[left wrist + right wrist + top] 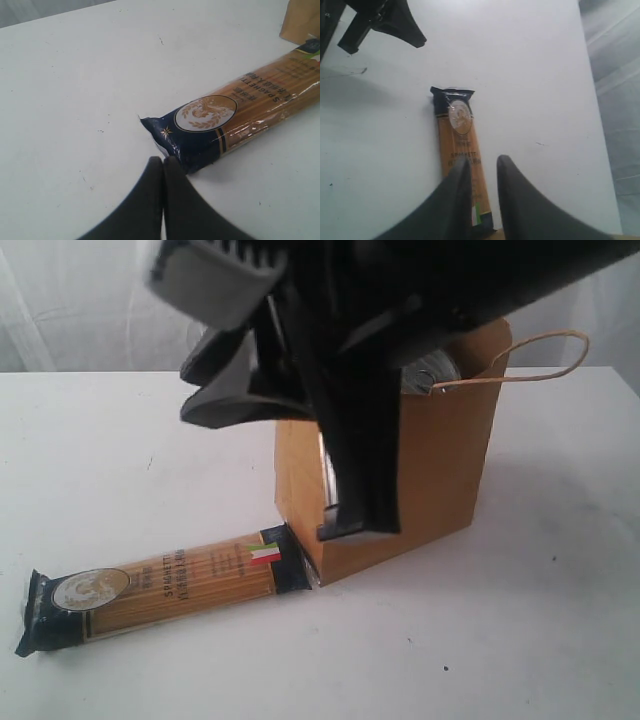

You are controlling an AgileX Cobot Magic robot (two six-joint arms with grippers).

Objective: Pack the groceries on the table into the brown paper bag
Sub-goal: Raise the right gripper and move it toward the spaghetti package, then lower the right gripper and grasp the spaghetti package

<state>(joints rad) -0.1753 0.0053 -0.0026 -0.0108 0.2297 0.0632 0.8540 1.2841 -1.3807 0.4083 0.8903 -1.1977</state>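
Spaghetti packet (165,590) is lying flat and at a slant on the tabletop (520,640), well in from the far edge. One of its dark ends is butted right up against the bottom front corner of the brown paper bag (440,470). The other dark end points away from it.

The bag is standing upright with one twisted loop handle (540,352) flopped out sideways. You can just see the top of the silver pull-tab can (432,370) inside, near the rim. A big blurry black arm (355,420) covers the middle of the bag in the exterior view, and it's the right arm.

Left gripper (162,161): fingers pressed tight together with nothing between them, tips short of the packet's free dark end. How high off the table it is, I can't tell.

Right gripper (483,160): fingers a little apart with a narrow gap and nothing pinched. It's hovering over the bag-side end of the packet, and part of the packet and some white table show through the gap.
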